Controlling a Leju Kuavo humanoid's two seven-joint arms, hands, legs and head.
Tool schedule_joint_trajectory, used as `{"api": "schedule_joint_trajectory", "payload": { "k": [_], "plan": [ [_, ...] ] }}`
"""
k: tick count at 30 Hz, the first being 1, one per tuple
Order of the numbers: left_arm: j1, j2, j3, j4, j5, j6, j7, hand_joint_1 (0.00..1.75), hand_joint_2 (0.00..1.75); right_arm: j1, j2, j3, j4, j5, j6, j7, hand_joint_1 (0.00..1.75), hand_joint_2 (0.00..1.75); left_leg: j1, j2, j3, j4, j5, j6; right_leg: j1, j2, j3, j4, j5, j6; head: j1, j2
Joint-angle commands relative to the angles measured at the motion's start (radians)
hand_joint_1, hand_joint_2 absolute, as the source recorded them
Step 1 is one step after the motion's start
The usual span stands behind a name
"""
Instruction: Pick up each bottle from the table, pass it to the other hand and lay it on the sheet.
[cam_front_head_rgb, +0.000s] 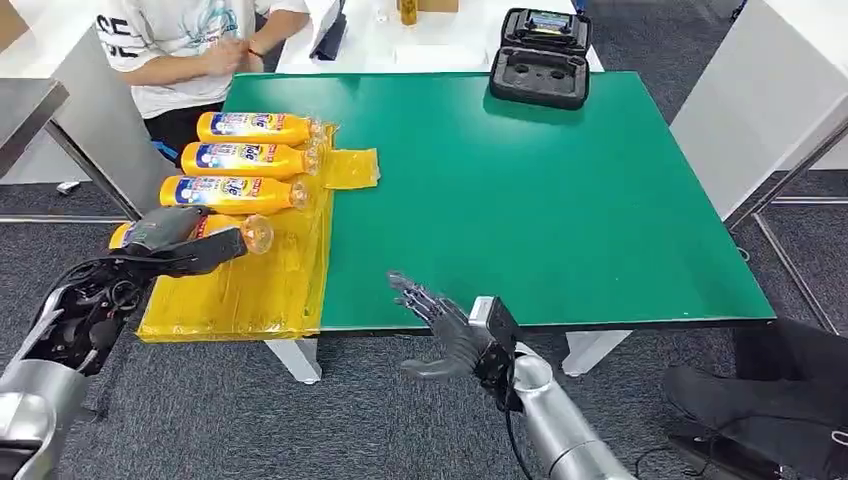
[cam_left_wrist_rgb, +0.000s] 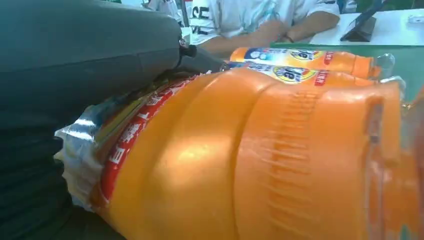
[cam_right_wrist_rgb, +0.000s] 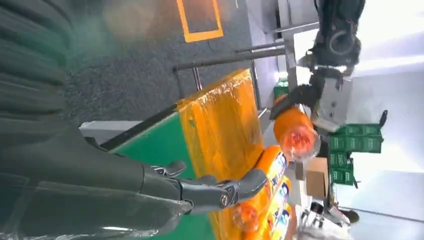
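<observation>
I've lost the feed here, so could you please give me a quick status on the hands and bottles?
Left hand holds a fourth bottle over the yellow sheet. Right hand open, empty. Three bottles lie on the sheet. Nothing in the way.

Silver arms, dark grey hands (cam_front_head_rgb: 440, 335) (black cables at the wrists).

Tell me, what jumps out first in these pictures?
Three orange bottles lie side by side on a yellow sheet at the green table's left edge. The left hand holds a fourth bottle over the sheet; the right hand hangs open, empty.
</observation>
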Motion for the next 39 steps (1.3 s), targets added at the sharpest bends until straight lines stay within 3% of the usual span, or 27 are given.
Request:
{"api": "schedule_joint_trajectory", "payload": {
  "k": [1,10,22,39],
  "plan": [
    [-0.156,-0.149,-0.067,0.232,-0.027,-0.006,0.038,1.75,1.75,-0.059,-0.005,0.019,0.124,0.011,-0.025,0.005,0.00,1.75,0.001,-0.003,0.000,0.001,0.000,-0.001,0.001,-0.003,0.002,0.000,0.000,-0.001,0.000,0.000],
    [-0.167,-0.166,-0.062,0.268,-0.039,-0.024,0.076,1.75,1.75,-0.043,-0.002,0.014,0.122,0.007,-0.020,0.005,0.00,1.75,0.001,-0.001,0.001,0.001,0.000,-0.002,0.001,-0.001,0.002,0.000,0.000,-0.001,0.000,0.000],
    [-0.077,-0.155,-0.047,0.277,-0.114,0.024,0.212,1.71,1.75,-0.069,0.021,0.015,0.172,0.013,0.007,0.005,0.00,1.75,0.001,0.002,0.002,0.000,-0.001,-0.001,0.001,0.001,0.003,-0.001,0.000,-0.001,0.000,0.000],
    [-0.068,-0.145,-0.032,0.288,-0.152,0.023,0.249,1.69,1.75,-0.075,0.027,0.013,0.194,0.014,0.018,0.005,0.00,1.75,0.001,0.002,0.001,0.000,-0.001,-0.002,0.001,0.001,0.002,0.000,0.000,-0.001,0.000,0.000]
  ]
}}
